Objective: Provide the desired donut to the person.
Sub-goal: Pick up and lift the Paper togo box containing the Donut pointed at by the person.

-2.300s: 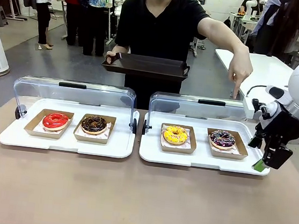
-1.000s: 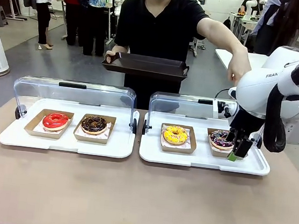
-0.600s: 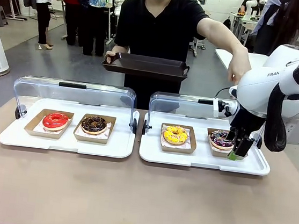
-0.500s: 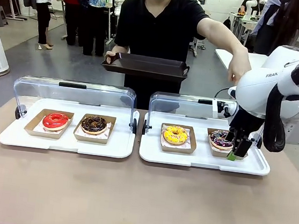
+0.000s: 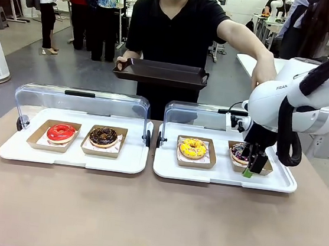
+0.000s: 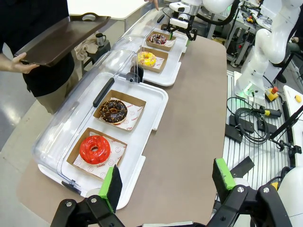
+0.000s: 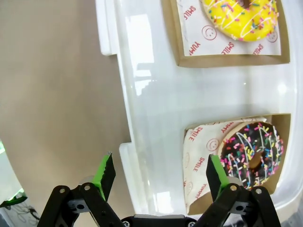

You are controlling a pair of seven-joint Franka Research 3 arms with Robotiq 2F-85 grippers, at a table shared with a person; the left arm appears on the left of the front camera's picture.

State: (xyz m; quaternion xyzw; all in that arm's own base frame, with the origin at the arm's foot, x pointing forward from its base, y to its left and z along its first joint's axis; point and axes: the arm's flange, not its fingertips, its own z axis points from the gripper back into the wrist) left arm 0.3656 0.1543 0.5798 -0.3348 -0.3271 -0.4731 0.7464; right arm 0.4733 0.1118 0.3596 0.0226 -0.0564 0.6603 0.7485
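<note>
Four ring donuts are sitting in shallow brown card trays lined with printed paper, two to each glossy white plastic tray. The clear domed lids (image 5: 78, 98) are standing tipped back, leaving the near side open for an arm.

At the left of the front view, the red-glazed donut (image 5: 61, 132) and the chocolate donut (image 5: 103, 135) are lying on the left white tray (image 5: 6, 151). At the right, the yellow donut (image 5: 192, 147) and the dark sprinkled donut (image 5: 240, 150) are lying on the right white tray (image 5: 218, 175).

The person (image 5: 175, 29) is stretching one hand (image 5: 264, 72) out above the right end of that tray, which I am reading as a choice of the dark sprinkled donut. The other hand is holding a smooth brown serving tray (image 5: 161, 73) level at mid-frame, apparently to receive it.

The right gripper (image 5: 251, 167) is hanging fingers-down at the near edge of that donut's card tray, jaws spread wide with nothing between them. In the right wrist view, one green pad (image 7: 214, 171) is hovering over the paper liner and the other over the beige table (image 7: 52, 71) just off the tray's rim. That is putting the gripper off-centre from the donut at the lower right of that frame.

The left gripper (image 6: 166, 180) is hovering at the bottom of the left wrist view, jaws apart and empty, near the red-glazed donut's end of the table.
</note>
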